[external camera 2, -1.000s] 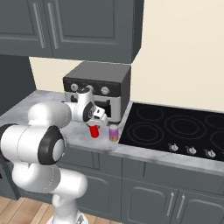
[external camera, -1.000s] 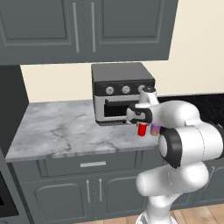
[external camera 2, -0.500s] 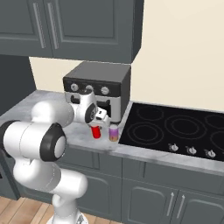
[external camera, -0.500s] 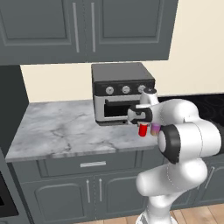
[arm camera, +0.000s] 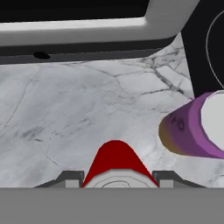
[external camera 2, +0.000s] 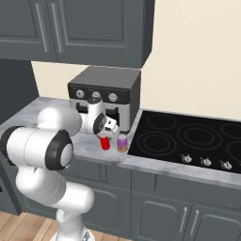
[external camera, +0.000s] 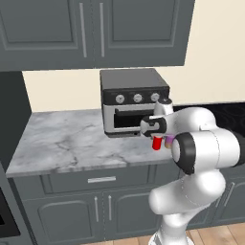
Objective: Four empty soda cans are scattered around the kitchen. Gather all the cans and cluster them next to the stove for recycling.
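Down by the front of the toaster oven (external camera: pixel 135 101), the gripper (external camera 2: pixel 105 138) was closed tight on a red soda can (external camera 2: pixel 106 143). In the hand view the red soda can (arm camera: pixel 115 162) sat right between the two dark finger tips, one on each side of it. The can was upright over the grey marble counter (external camera: pixel 72 141). I could not tell if its bottom touched the counter. A purplish-pink soda can (external camera 2: pixel 122 142) stood just beside it, on the side nearer the stove (external camera 2: pixel 188 136). The purplish-pink can (arm camera: pixel 194 127) was on the counter, close to the edge of the black stove top. The two cans were near each other but did not touch. Dark grey cabinets (external camera: pixel 95 28) hung above.
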